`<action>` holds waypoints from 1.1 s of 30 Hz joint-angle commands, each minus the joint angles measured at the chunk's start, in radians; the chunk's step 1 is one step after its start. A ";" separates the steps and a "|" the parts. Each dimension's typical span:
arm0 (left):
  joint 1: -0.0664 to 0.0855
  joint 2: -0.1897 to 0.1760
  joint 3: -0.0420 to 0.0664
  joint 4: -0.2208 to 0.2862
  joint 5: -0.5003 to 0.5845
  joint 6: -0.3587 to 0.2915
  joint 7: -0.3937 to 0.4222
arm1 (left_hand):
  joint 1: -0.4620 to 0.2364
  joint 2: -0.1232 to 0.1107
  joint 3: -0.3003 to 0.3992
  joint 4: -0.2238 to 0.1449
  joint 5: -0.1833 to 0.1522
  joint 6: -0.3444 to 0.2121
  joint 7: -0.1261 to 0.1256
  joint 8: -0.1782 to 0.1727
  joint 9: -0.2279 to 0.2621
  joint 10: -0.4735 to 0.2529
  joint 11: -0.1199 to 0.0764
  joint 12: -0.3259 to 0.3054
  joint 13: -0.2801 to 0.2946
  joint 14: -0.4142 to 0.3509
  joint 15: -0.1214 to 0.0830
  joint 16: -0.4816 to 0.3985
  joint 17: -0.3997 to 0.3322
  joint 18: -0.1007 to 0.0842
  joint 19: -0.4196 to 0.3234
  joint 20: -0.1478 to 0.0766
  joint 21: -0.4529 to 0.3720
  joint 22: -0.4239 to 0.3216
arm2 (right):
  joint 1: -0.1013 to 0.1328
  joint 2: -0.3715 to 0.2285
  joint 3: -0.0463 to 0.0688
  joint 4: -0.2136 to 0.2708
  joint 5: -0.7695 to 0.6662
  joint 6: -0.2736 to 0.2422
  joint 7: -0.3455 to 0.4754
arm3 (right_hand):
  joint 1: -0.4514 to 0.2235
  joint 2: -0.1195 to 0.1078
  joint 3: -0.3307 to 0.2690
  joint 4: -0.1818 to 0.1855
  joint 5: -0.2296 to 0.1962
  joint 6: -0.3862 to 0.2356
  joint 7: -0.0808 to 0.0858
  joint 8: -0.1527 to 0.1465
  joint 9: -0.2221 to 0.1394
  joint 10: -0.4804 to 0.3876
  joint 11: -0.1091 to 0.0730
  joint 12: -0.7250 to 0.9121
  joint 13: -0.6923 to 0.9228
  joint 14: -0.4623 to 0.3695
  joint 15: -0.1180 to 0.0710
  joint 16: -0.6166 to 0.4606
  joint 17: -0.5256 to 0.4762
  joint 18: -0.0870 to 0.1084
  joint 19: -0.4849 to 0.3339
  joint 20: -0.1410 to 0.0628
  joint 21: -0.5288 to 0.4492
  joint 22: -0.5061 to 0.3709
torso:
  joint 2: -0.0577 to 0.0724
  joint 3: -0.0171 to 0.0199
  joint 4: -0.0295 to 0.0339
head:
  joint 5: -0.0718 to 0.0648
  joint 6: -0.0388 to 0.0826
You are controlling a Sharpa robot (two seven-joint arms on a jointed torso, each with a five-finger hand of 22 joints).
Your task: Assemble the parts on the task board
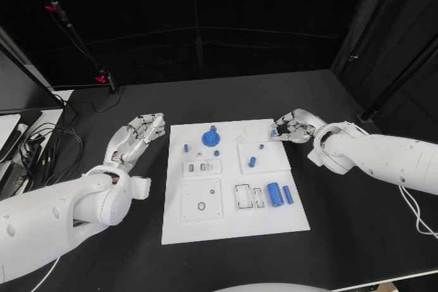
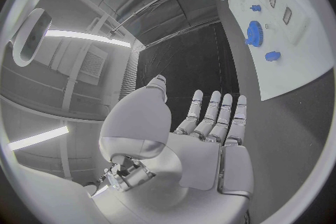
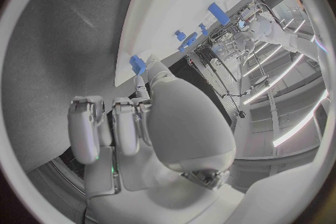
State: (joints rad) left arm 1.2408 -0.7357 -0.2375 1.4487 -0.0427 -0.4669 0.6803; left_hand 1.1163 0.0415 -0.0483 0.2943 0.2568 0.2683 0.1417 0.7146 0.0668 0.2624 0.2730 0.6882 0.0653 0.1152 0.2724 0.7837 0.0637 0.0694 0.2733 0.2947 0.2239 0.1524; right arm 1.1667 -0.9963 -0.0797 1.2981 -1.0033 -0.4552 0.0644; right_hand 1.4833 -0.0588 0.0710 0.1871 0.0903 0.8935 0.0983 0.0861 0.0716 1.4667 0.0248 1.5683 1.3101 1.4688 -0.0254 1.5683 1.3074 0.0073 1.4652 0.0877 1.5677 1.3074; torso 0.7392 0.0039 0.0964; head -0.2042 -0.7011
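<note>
The white task board [image 1: 264, 223] lies in the middle of the table. On it sit a blue gear [image 1: 211, 139], a few small blue pegs [image 1: 251, 160] and two blue cylinders [image 1: 280, 194] near its right side. My right hand [image 1: 294, 127] is at the board's far right corner, fingers curled, pinching a small blue part [image 1: 273, 132]; the same small blue part [image 3: 138, 63] sits at its fingertips over the board's edge [image 3: 150, 28]. My left hand [image 1: 137, 137] is raised just left of the board with its fingers [image 2: 210, 117] extended and holds nothing. The gear [image 2: 253, 32] lies between them.
Cables and equipment [image 1: 27, 149] crowd the table's left edge, and a stand with red knobs [image 1: 103, 78] rises at the back left. Black table top [image 1: 365, 228] stretches to the right of the board and in front of it.
</note>
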 commanded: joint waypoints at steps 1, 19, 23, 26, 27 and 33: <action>0.001 0.000 0.001 0.002 -0.006 0.006 0.251 | -0.002 0.010 -0.006 -0.003 0.005 -0.008 0.157 -0.005 0.000 0.006 -0.002 0.005 0.000 0.008 0.000 0.007 0.001 0.005 -0.008 -0.003 0.004 0.001 | -0.001 0.003 0.000 0.000 -0.013 0.017 -0.028 | 0.010 0.003 0.000 -0.005 0.002 0.004 0.000 0.000 0.002 0.104 -0.008 0.003 0.261 0.102 -0.006 0.002 0.263 -0.007 0.106 -0.005 0.003 0.263 | 0.000 0.0005 -0.0002 | 0.001 -0.002; 0.001 0.000 0.001 0.001 -0.006 0.007 0.248 | -0.002 0.010 -0.006 -0.003 0.006 -0.008 0.157 -0.005 0.000 0.006 -0.002 0.006 0.000 0.008 0.000 0.007 0.001 0.005 -0.008 -0.003 0.004 0.001 | -0.003 0.012 0.000 -0.004 -0.015 0.002 -0.025 | 0.011 0.016 0.004 -0.003 0.006 0.020 0.001 0.006 0.004 0.104 -0.007 0.003 0.261 0.102 -0.006 0.002 0.263 -0.007 0.106 -0.006 0.003 0.263 | 0.001 -0.0003 -0.0007 | 0.007 -0.012; 0.001 0.001 0.001 0.000 -0.006 0.008 0.247 | -0.002 0.010 -0.007 -0.003 0.006 -0.008 0.157 -0.005 0.000 0.006 -0.002 0.006 0.000 0.008 -0.001 0.007 0.001 0.005 -0.008 -0.003 0.004 0.001 | -0.003 0.012 0.000 -0.003 -0.015 -0.003 -0.021 | 0.011 0.020 0.004 -0.002 0.008 0.027 0.000 0.008 0.005 0.104 -0.008 0.003 0.261 0.102 -0.006 0.002 0.263 -0.007 0.106 -0.006 0.003 0.263 | 0.000 -0.0001 -0.0007 | 0.008 -0.013; 0.001 0.002 0.001 -0.001 -0.006 0.007 0.246 | -0.002 0.010 -0.007 -0.003 0.006 -0.008 0.157 -0.005 0.000 0.006 -0.002 0.006 0.000 0.008 -0.001 0.007 0.001 0.005 -0.008 -0.003 0.004 0.001 | -0.003 0.013 0.000 -0.004 -0.015 -0.006 -0.019 | 0.010 0.026 0.005 0.000 0.010 0.038 -0.001 0.013 0.007 0.104 -0.008 0.003 0.261 0.102 -0.007 0.002 0.263 -0.007 0.106 -0.006 0.003 0.263 | 0.000 0.0001 0.0000 | 0.008 -0.013; 0.001 0.002 0.001 -0.001 -0.006 0.007 0.246 | -0.002 0.010 -0.007 -0.003 0.006 -0.008 0.157 -0.005 0.000 0.006 -0.002 0.006 0.000 0.008 -0.001 0.007 0.001 0.005 -0.008 -0.003 0.004 0.001 | -0.003 0.013 0.000 -0.005 -0.015 -0.006 -0.019 | 0.011 0.030 0.006 0.001 0.010 0.042 -0.001 0.014 0.007 0.104 -0.009 0.003 0.261 0.102 -0.007 0.002 0.263 -0.007 0.106 -0.007 0.003 0.263 | 0.000 0.0001 0.0000 | 0.008 -0.014; 0.001 0.002 0.000 0.000 -0.006 0.006 0.246 | -0.001 0.011 -0.007 -0.003 0.007 -0.008 0.157 -0.005 0.000 0.006 -0.002 0.006 0.000 0.008 -0.001 0.007 0.001 0.005 -0.009 -0.003 0.004 0.001 | -0.003 0.015 0.000 -0.007 -0.015 -0.010 -0.018 | 0.013 0.039 0.007 0.003 0.010 0.061 -0.003 0.020 0.009 0.104 -0.010 0.003 0.261 0.102 -0.008 0.002 0.263 -0.007 0.106 -0.007 0.003 0.263 | 0.000 0.0005 -0.0001 | 0.007 -0.014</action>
State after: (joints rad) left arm 1.2408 -0.7342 -0.2380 1.4471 -0.0428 -0.4668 0.6803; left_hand 1.1163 0.0414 -0.0510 0.2916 0.2568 0.2683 0.1417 0.7146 0.0668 0.2624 0.2731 0.6882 0.0653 0.1152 0.2725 0.7877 0.0637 0.0694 0.2696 0.2911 0.2239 0.1523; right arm 1.1629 -0.9822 -0.0798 1.2909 -1.0145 -0.4533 0.0395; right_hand 1.4949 -0.0312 0.0739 0.1901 0.0949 0.9470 0.0936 0.1012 0.0789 1.4630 0.0212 1.5683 1.3103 1.4667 -0.0273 1.5683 1.3079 0.0073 1.4651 0.0878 1.5677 1.3074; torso 0.7392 0.0038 0.0962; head -0.1952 -0.7152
